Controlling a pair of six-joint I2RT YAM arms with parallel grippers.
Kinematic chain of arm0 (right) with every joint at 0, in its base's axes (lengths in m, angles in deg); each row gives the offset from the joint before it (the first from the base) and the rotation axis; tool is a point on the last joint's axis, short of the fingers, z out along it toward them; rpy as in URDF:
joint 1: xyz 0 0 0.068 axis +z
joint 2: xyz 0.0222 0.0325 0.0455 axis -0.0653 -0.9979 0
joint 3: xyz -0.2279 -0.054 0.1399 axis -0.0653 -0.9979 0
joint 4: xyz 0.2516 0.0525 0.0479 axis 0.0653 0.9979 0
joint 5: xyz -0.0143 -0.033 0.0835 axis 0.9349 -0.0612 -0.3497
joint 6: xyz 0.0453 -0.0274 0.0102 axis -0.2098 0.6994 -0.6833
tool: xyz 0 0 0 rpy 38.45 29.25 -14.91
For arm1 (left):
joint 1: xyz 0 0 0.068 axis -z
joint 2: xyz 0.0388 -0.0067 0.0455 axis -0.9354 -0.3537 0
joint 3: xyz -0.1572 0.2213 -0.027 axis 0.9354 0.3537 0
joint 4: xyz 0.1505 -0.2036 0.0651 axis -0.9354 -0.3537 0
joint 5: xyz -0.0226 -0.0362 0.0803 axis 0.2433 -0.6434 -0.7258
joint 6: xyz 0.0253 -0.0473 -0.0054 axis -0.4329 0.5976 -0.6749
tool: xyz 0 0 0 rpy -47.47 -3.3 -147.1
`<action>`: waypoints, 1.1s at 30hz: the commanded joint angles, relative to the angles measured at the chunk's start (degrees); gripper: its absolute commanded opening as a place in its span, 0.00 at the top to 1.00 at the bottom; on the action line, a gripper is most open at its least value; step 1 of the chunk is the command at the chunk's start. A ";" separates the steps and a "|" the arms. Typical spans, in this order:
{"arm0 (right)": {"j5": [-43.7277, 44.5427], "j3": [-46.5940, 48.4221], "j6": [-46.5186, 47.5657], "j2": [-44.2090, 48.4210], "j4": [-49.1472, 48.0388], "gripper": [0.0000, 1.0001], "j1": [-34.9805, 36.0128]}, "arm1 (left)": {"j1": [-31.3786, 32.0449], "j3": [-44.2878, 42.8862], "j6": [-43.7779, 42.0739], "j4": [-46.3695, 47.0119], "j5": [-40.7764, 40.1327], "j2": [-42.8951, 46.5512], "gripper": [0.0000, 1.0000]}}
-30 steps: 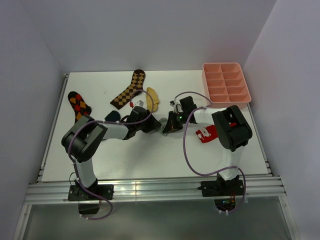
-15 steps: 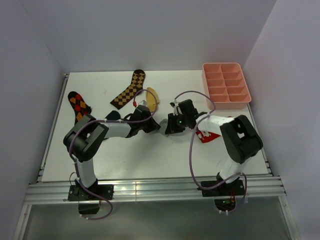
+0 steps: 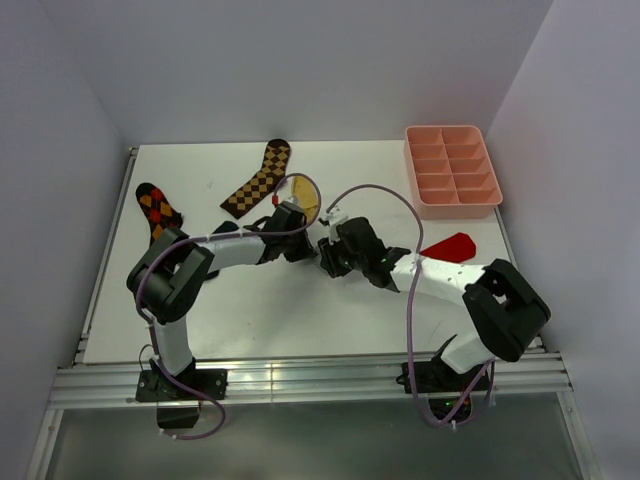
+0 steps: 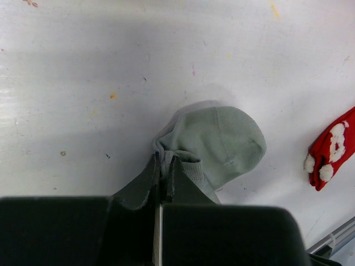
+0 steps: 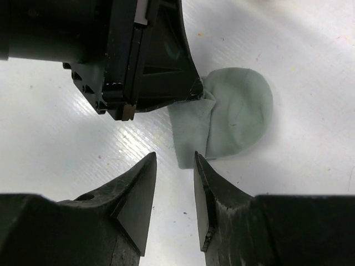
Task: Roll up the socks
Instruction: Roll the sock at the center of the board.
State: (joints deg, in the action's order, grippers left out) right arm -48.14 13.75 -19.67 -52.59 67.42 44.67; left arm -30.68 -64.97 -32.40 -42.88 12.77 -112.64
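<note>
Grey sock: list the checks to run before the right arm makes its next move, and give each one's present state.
1. Left end effector shut on the cuff of the small plain grey ankle sock: ok.
2. Right end effector open: ok.
3. Right end effector low enough to take the sock's folded edge: cannot tell. The edge lines up with the gap, but the height is unclear.
4. Sock rolled: not ok. Only the cuff end is folded over, and the toe lies flat.
5. Red sock with white trim apart from the grey sock: ok.
</note>
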 commanded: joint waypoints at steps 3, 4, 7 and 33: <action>4.88 -1.17 4.08 -0.94 -8.34 0.59 2.22 | 0.24 -2.87 -3.52 -5.26 -1.34 -1.06 1.00; 4.88 -1.08 4.43 -1.64 -9.30 0.59 2.58 | 0.15 -3.05 -3.60 -5.61 -1.34 -1.23 1.00; 4.88 -1.08 4.96 -3.48 -10.71 0.58 2.93 | 0.24 -3.76 -3.78 -6.14 -0.56 -1.85 1.00; 12.37 9.46 1.54 -19.66 1.93 1.00 4.86 | -2.05 -4.55 -5.01 -6.76 4.99 -0.01 0.86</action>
State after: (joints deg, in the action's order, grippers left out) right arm -37.04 21.48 -16.87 -69.24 62.81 49.46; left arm -33.87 -68.25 -35.40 -47.56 15.00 -113.63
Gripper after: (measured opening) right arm 0.043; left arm 0.111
